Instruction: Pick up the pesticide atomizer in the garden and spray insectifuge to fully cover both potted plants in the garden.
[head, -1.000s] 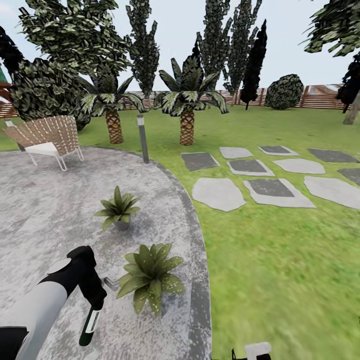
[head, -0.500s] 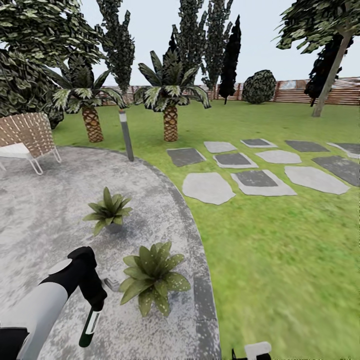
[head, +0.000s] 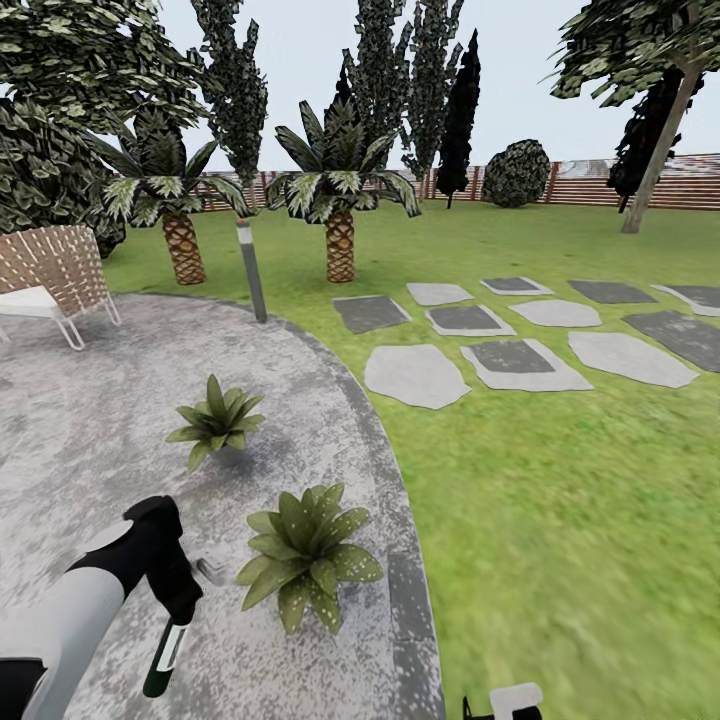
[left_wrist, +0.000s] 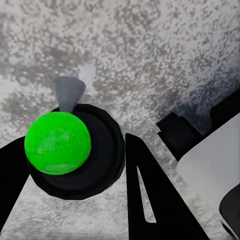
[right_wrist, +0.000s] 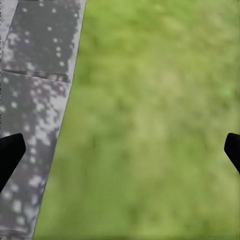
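1. The left pincer (head: 172, 610) hangs low over the grey speckled patio (head: 80, 450), its black fingers clamped on the pesticide atomizer (head: 160, 655), whose dark green body with white label points down toward the paving.
2. The atomizer's small grey nozzle (head: 212, 571) juts toward the nearer potted plant (head: 305, 555), a speckled green rosette just beside it near the patio's edge.
3. The left wrist camera looks down on the bottle's black head, topped by a bright green round patch (left_wrist: 58, 143), with a black finger (left_wrist: 145, 200) on either side and the grey nozzle cone against the paving.
4. The farther potted plant (head: 215, 420) stands apart from the first, deeper on the patio.
5. The right pincer (right_wrist: 120, 150) stands wide open and holds nothing; its two black fingertips sit at opposite borders of the right wrist view, above the line where the paving meets the lawn (right_wrist: 160, 125).
6. Stepping stones (head: 515, 365) cross the grass toward a brown slatted fence (head: 600, 185); two thick-trunked palms (head: 340, 210), a grey post lamp (head: 252, 270) and a woven chair (head: 55, 275) ring the patio's far side.
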